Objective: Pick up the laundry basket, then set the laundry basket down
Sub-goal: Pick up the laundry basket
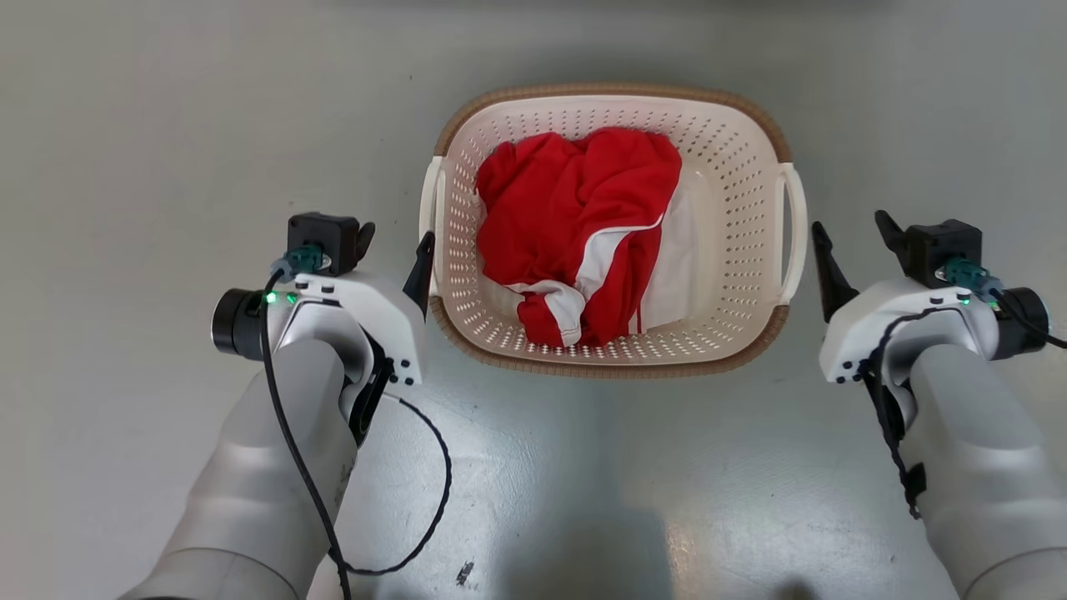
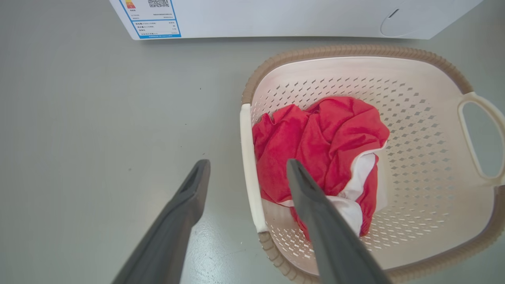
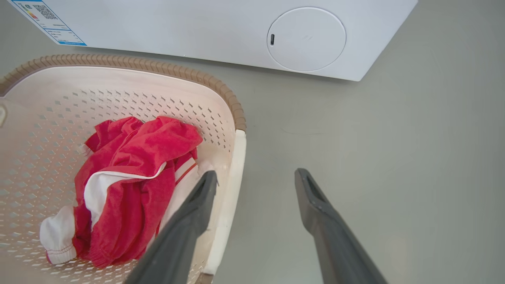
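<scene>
The laundry basket [image 1: 613, 368] is sitting on the grey floor [image 1: 167, 125], holding red clothes [image 1: 575, 208]. The left gripper [image 1: 392, 254] and right gripper [image 1: 859, 246] are flanking it, fingers spread wide (nothing gripped yet), apparently lining up on its white handles [image 1: 431, 204] for a level lift.

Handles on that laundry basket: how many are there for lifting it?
2. The left handle is on the laundry basket's side next to the open left tool. The right handle is on the opposite side, near the open right tool. None looks hidden.
</scene>
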You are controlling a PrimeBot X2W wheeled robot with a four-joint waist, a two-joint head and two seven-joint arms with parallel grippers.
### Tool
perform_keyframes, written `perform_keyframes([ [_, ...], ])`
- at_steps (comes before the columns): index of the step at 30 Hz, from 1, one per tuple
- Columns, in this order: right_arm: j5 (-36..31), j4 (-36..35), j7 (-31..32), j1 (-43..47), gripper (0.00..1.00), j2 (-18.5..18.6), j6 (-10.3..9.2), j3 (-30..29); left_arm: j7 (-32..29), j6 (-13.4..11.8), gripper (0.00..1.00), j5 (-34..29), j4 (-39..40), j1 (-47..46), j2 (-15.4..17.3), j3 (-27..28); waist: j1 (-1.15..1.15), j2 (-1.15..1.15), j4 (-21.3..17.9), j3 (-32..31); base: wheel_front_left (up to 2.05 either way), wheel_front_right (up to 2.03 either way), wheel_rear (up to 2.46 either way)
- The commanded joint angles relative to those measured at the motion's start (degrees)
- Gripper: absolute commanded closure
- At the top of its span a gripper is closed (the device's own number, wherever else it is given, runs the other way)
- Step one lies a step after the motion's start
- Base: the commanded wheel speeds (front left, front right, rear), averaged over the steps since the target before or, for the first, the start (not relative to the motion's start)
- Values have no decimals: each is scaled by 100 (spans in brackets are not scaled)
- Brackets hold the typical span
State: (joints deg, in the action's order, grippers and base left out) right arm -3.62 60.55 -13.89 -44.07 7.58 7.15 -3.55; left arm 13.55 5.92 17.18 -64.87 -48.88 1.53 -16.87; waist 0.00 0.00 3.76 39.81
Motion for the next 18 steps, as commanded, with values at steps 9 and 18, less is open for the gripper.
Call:
perform_keyframes([
  [9,-126,165,-107,-216,0,-209,34,214,24,-148,0,534,-65,-227,135,-414,0,0,4,170,0,0,0],
  [18,-131,57,-109,-376,0,-259,34,291,-8,-297,0,1008,-74,-460,135,-919,0,0,-51,399,0,0,0],
])
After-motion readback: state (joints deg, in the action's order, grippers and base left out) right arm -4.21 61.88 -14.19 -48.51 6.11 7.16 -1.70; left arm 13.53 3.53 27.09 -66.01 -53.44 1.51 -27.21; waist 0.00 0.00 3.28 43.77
